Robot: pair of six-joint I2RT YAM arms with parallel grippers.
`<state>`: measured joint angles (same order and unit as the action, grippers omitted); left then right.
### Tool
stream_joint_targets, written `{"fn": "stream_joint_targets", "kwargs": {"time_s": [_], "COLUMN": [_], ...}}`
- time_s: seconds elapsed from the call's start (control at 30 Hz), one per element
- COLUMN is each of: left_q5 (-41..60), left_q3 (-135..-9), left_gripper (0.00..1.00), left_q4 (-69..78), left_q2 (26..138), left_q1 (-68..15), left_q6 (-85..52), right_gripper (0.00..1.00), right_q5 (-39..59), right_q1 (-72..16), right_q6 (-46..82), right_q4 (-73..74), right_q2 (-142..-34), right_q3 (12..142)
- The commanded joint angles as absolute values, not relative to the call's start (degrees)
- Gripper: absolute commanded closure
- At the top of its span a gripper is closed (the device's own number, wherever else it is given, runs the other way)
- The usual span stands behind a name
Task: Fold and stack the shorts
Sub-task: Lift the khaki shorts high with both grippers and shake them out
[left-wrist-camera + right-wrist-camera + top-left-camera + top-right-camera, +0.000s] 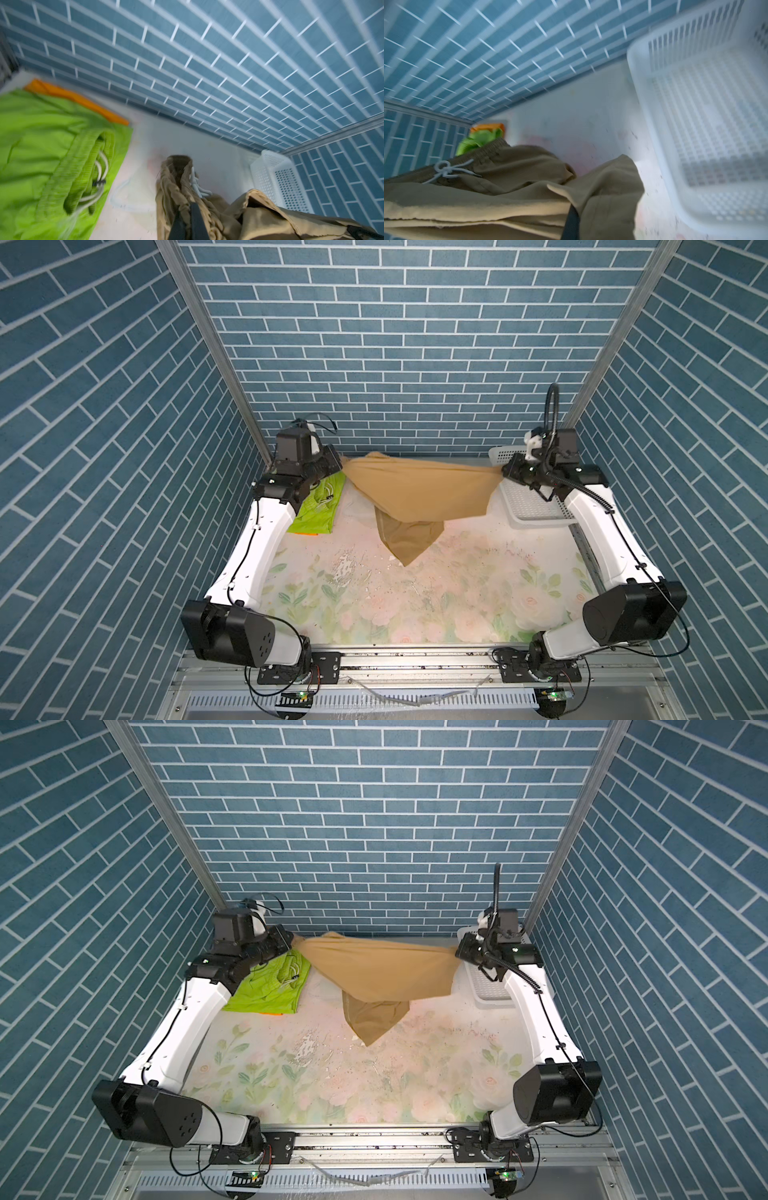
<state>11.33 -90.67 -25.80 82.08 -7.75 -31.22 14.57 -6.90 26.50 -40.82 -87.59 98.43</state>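
— Counter [374, 597] in the foreground, floral. Tan shorts [415, 489]?
— Upper middle, slung between left gripper [343, 465] and right gripper [503, 473], both clamped on it; one leg hangs toward the counter.
— Others?
— Green shorts [316, 510] upper left, lying over orange shorts [79, 99]. Basket [528, 504] upper right.

Both top views hang high at the front, looking down over the table [374, 605] and into the back wall [415, 344], pretty much the same shot. Each wrist cam sits right up against the tan shorts [259, 218], aimed low toward that wall; both catch the basket [695, 124].
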Motion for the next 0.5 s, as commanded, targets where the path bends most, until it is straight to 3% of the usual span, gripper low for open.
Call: {"fn": "stream_joint_targets", "kwargs": {"time_s": [0.0,0.17,0.47], "left_q5": [7.61,6.26,-1.58], "left_q3": [-100.17,-109.83,-115.42], "left_gripper": [1.0,1.0,1.0], "left_q4": [-27.65,-30.05,-32.06], "left_q2": [81.98,79.07,69.32], "left_q1": [-5.22,-5.1,-5.1], "left_q6": [-27.73,-26.44,-24.1], "right_gripper": [1.0,1.0,1.0], "right_q5": [12.92,14.99,11.68], "right_q1": [-4.57,-4.56,-3.61], "right_q6": [22.24,19.31,14.68], "right_q4": [-49.72,-53.87,-52.59], "right_q2": [-88.8,-87.52,-79.81], "right_q3": [112.19,128.54,132.9]}}
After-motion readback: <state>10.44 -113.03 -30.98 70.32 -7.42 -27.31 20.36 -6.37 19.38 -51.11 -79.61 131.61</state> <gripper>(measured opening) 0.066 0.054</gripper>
